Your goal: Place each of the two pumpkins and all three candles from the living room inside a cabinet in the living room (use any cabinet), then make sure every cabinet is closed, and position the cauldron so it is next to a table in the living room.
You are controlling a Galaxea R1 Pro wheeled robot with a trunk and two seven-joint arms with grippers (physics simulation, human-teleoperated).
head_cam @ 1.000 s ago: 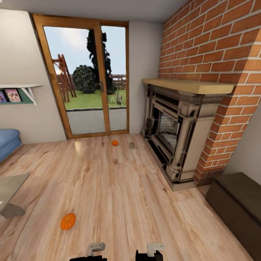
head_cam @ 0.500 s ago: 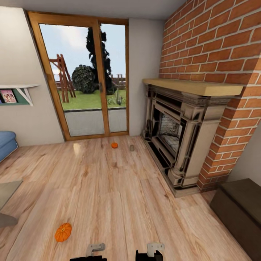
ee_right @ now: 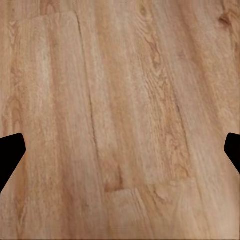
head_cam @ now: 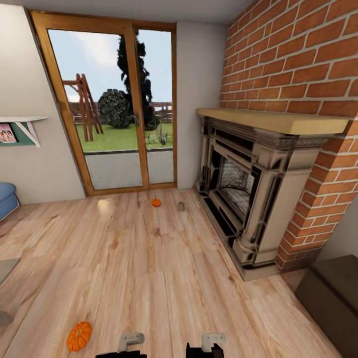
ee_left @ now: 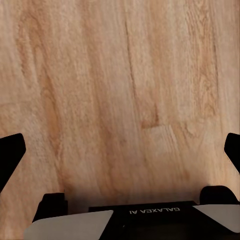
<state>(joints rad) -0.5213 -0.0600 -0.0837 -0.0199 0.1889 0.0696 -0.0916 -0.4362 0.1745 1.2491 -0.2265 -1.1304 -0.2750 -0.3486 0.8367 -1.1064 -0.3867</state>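
One pumpkin near left hand.

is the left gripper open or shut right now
Open. In the left wrist view the left gripper has its two black fingertips at opposite edges of the picture, with only bare wooden floor between them.

Home living room: brick fireplace, glazed patio doors.

You have one pumpkin on the floor near left. Another pumpkin lies far, a candle just right of it, the fireplace further right.
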